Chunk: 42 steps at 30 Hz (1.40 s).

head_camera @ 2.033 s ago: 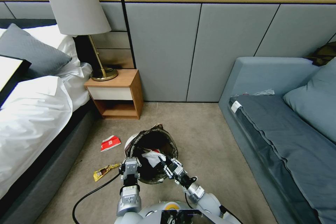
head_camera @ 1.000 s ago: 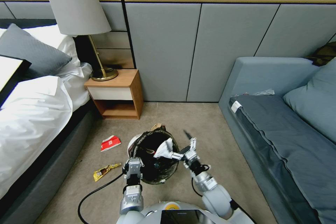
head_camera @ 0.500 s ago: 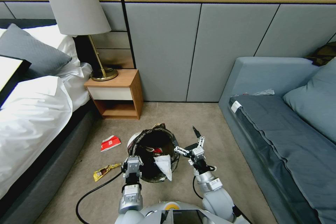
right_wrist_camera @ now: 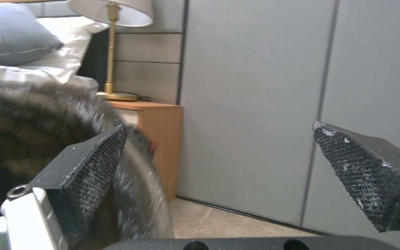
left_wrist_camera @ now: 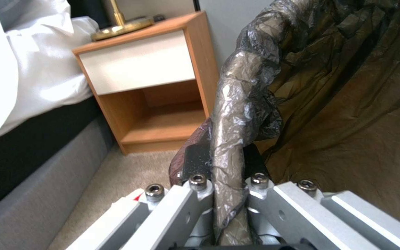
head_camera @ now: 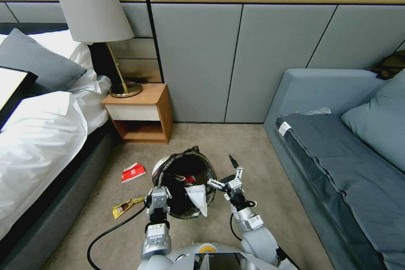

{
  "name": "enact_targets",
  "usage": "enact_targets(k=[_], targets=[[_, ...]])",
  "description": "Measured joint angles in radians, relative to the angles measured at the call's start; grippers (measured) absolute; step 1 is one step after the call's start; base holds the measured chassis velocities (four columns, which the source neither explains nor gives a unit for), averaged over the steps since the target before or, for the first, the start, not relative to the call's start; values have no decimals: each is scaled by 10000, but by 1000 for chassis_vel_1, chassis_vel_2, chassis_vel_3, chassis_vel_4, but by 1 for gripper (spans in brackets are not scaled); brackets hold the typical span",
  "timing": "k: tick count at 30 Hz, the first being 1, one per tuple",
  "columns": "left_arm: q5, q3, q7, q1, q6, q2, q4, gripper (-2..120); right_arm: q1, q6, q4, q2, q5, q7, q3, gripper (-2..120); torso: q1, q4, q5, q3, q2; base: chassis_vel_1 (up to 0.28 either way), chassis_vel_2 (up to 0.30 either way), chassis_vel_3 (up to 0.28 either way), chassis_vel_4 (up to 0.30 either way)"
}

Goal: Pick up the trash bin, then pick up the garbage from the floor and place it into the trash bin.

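Left gripper (head_camera: 157, 197) fingers clamped on trash bin (head_camera: 185, 164) rim; right gripper (head_camera: 222, 174) fingers apart, empty. Keep bin level w/ rim grip firm.

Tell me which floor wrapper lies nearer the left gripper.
The yellow-brown wrapper, just beside the left gripper; the red-and-white wrapper lies farther off, toward the nightstand.

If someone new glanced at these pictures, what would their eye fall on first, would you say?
Probably the trash bin at centre, its lined rim clamped in the left gripper, with a white scrap hanging inside. Beside it the right gripper is open and empty. A red wrapper and a yellow wrapper lie on the carpet beside the bed.
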<state>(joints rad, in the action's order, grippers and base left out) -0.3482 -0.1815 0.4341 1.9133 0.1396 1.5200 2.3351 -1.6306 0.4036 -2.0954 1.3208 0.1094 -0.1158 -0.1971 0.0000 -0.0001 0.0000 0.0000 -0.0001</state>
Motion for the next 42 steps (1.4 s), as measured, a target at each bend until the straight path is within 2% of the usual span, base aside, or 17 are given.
enact_targets(k=[9,24,42], targets=[[68,-93,16,-38,-26,19,-266,0,-316,261,-635,250,162,-95,-624,100,0,1,0,0,0,0,0,0,0],[164,-218,23,-87,66,6,-353,0,-513,655,-748,477,-98,-211,-1390,100,0,1,0,0,0,0,0,0,0],[384,-474,159,-46,357,-35,-60,0,-525,1059,80,778,-20,-761,-1612,100,0,1,0,0,0,0,0,0,0]])
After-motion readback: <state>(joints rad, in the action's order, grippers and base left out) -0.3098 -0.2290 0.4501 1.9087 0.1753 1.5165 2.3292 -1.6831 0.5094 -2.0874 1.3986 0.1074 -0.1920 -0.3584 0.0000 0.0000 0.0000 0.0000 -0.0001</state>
